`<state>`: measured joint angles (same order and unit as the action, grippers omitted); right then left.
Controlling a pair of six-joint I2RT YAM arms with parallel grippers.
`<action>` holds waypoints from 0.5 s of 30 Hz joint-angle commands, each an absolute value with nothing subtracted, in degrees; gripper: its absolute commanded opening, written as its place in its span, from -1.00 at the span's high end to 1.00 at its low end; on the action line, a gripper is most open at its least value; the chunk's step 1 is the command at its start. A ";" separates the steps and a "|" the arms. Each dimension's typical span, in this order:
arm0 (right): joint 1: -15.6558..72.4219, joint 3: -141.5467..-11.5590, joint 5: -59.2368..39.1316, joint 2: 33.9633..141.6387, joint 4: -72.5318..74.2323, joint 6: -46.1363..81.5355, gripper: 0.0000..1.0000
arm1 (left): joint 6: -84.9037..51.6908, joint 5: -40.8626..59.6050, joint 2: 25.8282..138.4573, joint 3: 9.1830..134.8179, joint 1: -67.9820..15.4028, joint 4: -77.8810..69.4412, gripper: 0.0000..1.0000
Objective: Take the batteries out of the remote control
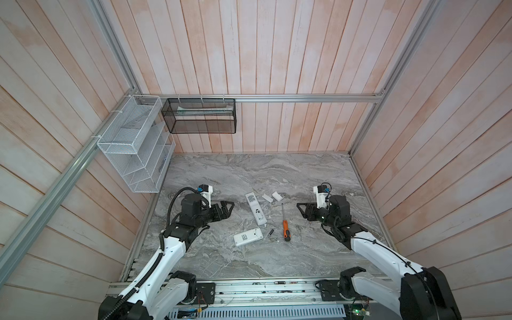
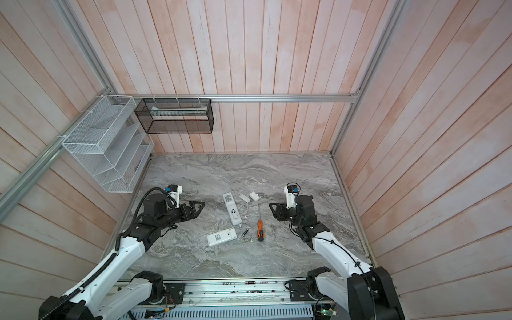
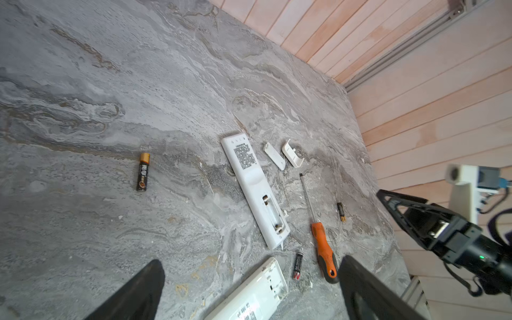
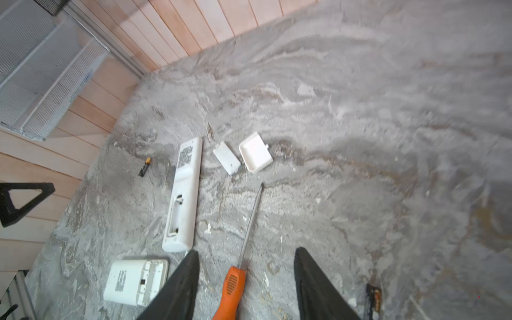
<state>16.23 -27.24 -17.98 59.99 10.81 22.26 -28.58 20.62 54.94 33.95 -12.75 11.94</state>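
My left gripper [image 1: 228,209] and right gripper [image 1: 301,212] hang open, empty. The long remote [image 3: 250,180] shows a bare bay; three batteries [image 3: 142,171] lie loose. Unloading seems nearly done.

We count three batteries lying loose. The gold-capped battery [image 3: 143,172], black in the body, lies flat and alone, well apart on the left of the long remote [image 3: 255,191]. That long remote is white and face down, and we see its bay open and bare, the springs showing. The red-marked battery [image 3: 297,265] lies flat near the end of the short remote [image 3: 257,293], which is white, back up, bay uncovered. The third battery [image 3: 341,212], black and gold, lies flat off to the right, apart from both remotes.
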 commanded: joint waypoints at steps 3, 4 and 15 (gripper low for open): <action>11.16 -27.88 -7.76 55.85 12.21 20.67 -0.17 | -29.53 12.08 50.69 32.05 -12.42 8.09 -1.00; 10.00 -27.48 -6.42 55.45 13.52 20.10 -0.18 | -29.05 10.70 49.41 31.44 -12.40 7.11 -1.00; 1.75 -27.05 -1.67 64.09 25.26 13.75 -0.59 | -15.45 -10.88 37.58 21.46 -12.46 -5.09 -0.99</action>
<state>2.20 -26.92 -3.42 61.78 20.27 17.15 -21.87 -2.74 39.05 23.09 -12.75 0.60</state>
